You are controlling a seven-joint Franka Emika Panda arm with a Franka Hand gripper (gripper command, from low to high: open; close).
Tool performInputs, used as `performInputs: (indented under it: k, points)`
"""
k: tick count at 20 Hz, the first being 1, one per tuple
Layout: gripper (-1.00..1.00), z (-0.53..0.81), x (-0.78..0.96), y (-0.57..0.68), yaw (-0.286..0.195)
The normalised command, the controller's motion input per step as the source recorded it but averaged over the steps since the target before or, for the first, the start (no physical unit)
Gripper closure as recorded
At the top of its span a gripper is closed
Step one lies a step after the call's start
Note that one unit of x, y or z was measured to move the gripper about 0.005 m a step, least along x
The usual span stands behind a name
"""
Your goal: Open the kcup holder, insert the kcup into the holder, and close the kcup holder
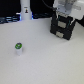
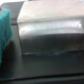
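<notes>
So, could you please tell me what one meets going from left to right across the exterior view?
The kcup with its green top, then the white bottle-shaped object at the back, then the gripper above the black kcup holder.

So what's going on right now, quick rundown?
Tool right at kcup holder; open or shut, can't tell. Kcup sits alone on table, untouched. Nothing between them.

White table surface (image 1: 45, 62), white bottle-like object (image 1: 25, 11) at back, possibly blue-lit, dark backdrop (image 1: 7, 10)
</notes>
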Motion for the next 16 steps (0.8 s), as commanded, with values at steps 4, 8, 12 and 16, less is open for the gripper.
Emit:
performInputs:
  k: [4,8,12,16]
  points:
    - [1.00,0.00,-0.04,0.00,-0.013]
    - [1.00,0.08,0.53,-0.18,-0.057]
    - [1.00,0.17,0.94,-0.34,-0.081]
    - [1.00,0.14,0.95,-0.34,-0.085]
